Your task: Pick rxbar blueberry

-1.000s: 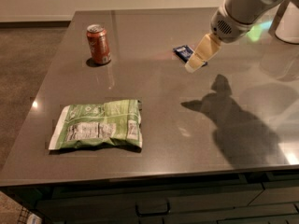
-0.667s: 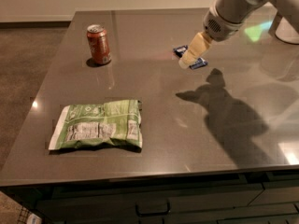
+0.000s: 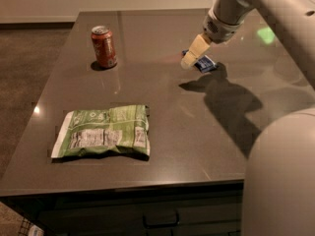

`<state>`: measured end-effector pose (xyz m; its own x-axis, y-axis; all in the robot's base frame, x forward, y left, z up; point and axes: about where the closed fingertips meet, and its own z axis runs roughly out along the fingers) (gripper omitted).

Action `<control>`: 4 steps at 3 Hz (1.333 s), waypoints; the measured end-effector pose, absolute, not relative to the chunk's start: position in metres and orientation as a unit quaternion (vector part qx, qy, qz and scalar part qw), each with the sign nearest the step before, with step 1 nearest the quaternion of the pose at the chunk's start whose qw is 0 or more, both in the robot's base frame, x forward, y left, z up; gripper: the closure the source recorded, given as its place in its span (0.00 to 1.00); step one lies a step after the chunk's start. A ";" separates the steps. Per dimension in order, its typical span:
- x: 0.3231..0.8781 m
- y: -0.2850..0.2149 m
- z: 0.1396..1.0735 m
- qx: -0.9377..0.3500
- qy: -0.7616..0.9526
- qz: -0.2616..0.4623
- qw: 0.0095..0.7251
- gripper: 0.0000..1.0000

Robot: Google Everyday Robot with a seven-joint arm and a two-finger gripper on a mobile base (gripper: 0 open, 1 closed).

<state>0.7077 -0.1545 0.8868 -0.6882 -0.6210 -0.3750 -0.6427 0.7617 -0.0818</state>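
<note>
We look down on a dark grey countertop (image 3: 172, 146) with a glossy surface. Our pale grey arm (image 3: 261, 4) reaches in from the upper right corner, and its gripper (image 3: 189, 61), cream-coloured at the tip, angles down and to the left over the far right part of the counter. We cannot tell whether the gripper is open or closed from here. It hangs just in front of the rxbar blueberry (image 3: 206, 64), a small flat dark blue wrapper with white lettering that lies on the counter. The gripper tip covers the bar's left end, and it does not touch the bar. The arm's shadow (image 3: 226, 100) falls on the counter just nearer to us than the bar.

Well apart to the left, near the far left edge, an orange-red soda can (image 3: 104, 46) stands upright. Closer to us, on the near left part of the counter, a large green-and-white chip bag (image 3: 103, 132) lies flat with its printed label facing up. A rounded grey part of our body (image 3: 280, 181) fills the lower right corner. A small green light reflection (image 3: 266, 35) shows on the counter's far right.
</note>
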 end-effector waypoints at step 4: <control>0.750 -0.156 0.841 -0.334 0.930 0.034 0.148 0.00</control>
